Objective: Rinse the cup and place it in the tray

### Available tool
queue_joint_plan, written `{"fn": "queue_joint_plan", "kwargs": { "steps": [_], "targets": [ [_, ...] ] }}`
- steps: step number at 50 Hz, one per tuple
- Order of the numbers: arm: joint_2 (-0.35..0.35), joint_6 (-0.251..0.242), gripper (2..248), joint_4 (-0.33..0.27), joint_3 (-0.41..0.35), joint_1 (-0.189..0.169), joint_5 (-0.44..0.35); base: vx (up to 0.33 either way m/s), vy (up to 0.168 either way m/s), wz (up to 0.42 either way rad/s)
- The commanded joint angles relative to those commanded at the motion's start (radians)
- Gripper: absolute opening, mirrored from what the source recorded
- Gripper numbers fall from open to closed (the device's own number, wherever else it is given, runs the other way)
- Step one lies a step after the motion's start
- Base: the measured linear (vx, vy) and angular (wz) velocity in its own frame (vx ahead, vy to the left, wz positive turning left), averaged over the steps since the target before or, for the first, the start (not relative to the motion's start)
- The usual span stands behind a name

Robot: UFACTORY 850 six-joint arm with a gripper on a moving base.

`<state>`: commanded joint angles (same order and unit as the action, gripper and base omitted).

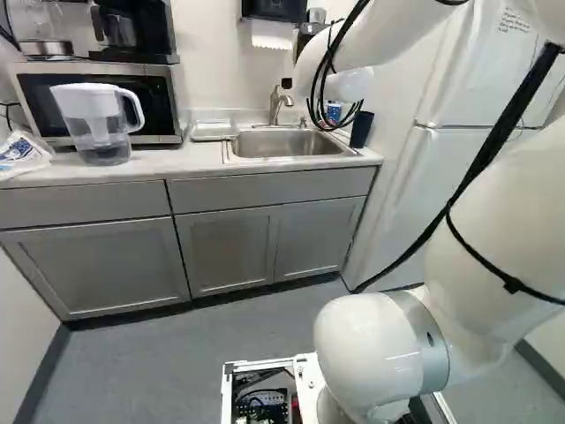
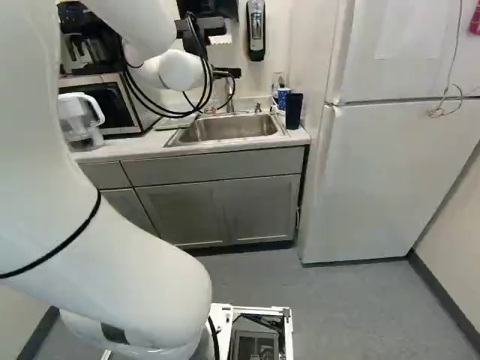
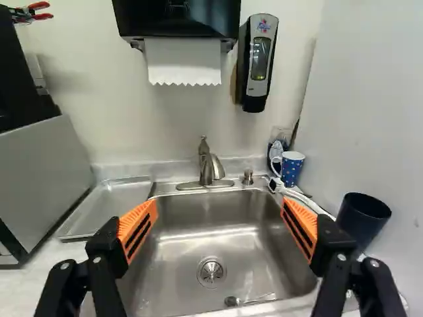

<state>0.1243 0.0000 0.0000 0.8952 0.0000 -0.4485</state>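
Pincer [image 2: 227,73] spread wide, empty; steel sink [image 2: 225,129] in white counter [image 1: 177,161], fridge [image 2: 382,172] beside, grey floor [image 1: 168,362].

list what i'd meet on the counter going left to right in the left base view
Crumpled white-and-blue plastic bag, clear plastic pitcher with white lid, shallow metal tray, stainless steel sink, tall dark blue cup.

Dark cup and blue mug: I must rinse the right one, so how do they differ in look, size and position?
The dark cup is plain, while the blue mug carries a pale pattern. The dark cup looks taller than the blue mug. The blue mug stands farther back than the dark cup. Both stand upright beside the sink.
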Motion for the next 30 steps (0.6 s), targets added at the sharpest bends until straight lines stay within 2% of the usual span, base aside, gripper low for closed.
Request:
{"fn": "queue_joint_plan", "kwargs": {
  "steps": [30],
  "targets": [
    [0.0, 0.0, 247, 0.0, 0.0, 0.0, 0.0, 0.122, 0.037, -0.214]
  ]
}}
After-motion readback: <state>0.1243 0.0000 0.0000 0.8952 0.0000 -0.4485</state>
